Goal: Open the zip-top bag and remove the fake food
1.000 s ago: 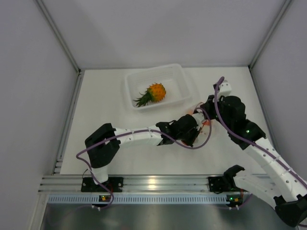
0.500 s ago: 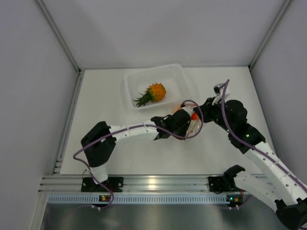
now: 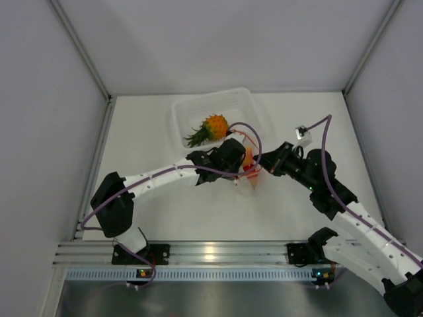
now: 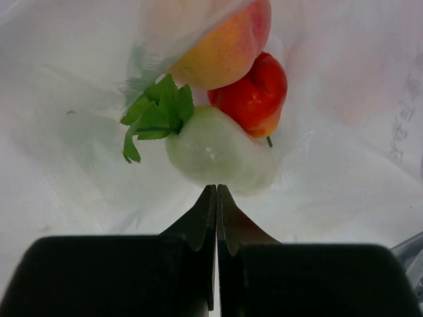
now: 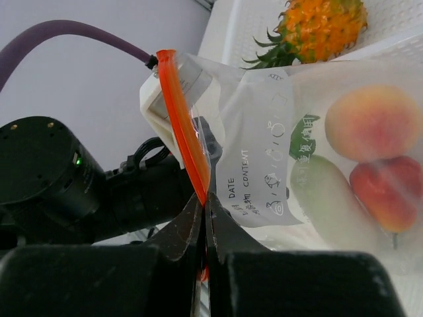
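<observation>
The zip-top bag (image 3: pixel 253 177) hangs between my two grippers just in front of the tray. My right gripper (image 5: pixel 205 195) is shut on its red-orange zip strip (image 5: pixel 182 112); in the top view it (image 3: pixel 266 166) is at the bag's right. My left gripper (image 4: pixel 216 189) is shut, holding nothing, reaching into the bag's open mouth; in the top view it (image 3: pixel 246 162) is at the bag's left. Inside the bag are a peach-coloured fruit (image 4: pixel 225 46), a small red fruit (image 4: pixel 254 96) and a white round vegetable (image 4: pixel 218 152) with green leaves. The orange pineapple (image 3: pixel 213 127) lies in the tray.
The rigid clear tray (image 3: pixel 248 105) stands at the back centre of the white table, right behind the grippers. White walls close in the table on the left, back and right. A purple cable loops over the left wrist.
Both grippers have moved left, the left one also toward the tray, carrying the bag with them. The left arm has folded back; the right wrist has swung left.
</observation>
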`<state>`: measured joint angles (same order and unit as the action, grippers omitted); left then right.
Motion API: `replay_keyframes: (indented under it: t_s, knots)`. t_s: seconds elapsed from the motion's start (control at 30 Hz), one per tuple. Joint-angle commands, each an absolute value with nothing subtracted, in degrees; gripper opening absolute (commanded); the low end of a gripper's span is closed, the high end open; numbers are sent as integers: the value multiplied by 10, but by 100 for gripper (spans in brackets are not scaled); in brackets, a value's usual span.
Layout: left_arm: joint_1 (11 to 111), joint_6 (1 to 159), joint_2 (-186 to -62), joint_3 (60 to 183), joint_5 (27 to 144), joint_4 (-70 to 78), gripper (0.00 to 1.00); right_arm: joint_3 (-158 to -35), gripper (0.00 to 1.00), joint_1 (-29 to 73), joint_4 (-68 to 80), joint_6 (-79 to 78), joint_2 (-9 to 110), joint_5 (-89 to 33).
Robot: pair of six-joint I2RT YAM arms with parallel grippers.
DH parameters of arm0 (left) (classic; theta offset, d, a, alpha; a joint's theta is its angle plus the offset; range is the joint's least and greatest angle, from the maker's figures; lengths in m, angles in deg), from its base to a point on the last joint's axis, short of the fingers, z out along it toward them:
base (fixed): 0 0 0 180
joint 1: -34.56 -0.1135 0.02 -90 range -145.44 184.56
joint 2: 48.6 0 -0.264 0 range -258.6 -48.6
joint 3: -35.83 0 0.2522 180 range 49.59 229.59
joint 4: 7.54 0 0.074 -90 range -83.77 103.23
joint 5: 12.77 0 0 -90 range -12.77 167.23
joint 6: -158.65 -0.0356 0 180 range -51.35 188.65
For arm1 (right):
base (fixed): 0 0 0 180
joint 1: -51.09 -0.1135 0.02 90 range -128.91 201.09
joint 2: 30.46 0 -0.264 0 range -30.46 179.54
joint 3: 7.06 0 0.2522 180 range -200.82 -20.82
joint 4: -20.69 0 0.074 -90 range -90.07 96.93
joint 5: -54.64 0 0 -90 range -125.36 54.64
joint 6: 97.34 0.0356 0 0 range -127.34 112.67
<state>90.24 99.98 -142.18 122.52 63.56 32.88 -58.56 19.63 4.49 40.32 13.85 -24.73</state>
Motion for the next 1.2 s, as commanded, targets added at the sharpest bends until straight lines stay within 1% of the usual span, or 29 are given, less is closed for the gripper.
replay_keyframes:
  t_s: [0.0,0.07,0.2,0.27,0.3,0.33,0.4,0.43,0.6,0.63,0.67,0.77,0.87,0.93,1.03,1.1,1.17]
  knots:
    - [879,1005,-1388,1246,610,358,0,-572,0,187,111,488,102,-258]
    - [875,996,-1391,1247,629,359,0,-572,0,187,98,482,94,-278]
    - [871,995,-1422,1260,657,358,7,-565,0,187,85,472,99,-297]
    - [870,1001,-1442,1267,655,358,14,-557,0,187,91,477,104,-290]
    - [870,1006,-1447,1270,652,357,18,-550,0,187,97,479,107,-288]
    - [870,1008,-1454,1275,650,357,26,-547,0,187,98,481,108,-286]
    - [869,1016,-1474,1283,650,358,33,-539,0,187,105,482,115,-283]
    - [869,1020,-1481,1287,653,357,39,-535,0,187,108,485,116,-282]
    - [869,1029,-1533,1312,658,357,47,-517,0,187,122,490,123,-275]
    - [869,1032,-1539,1315,656,357,52,-515,0,187,124,491,123,-275]
    - [869,1033,-1553,1317,656,356,54,-513,0,187,124,490,123,-274]
    - [869,1038,-1576,1327,664,356,59,-511,0,187,121,487,122,-275]
    - [869,1037,-1591,1334,667,357,70,-508,0,187,119,483,123,-275]
    - [869,1035,-1601,1336,666,356,75,-505,0,187,119,481,123,-277]
    - [870,1032,-1614,1337,667,356,78,-503,0,188,120,480,124,-279]
    - [870,1034,-1629,1334,669,356,78,-502,0,188,119,479,125,-281]
    - [870,1035,-1638,1330,674,356,74,-502,0,188,119,475,127,-283]
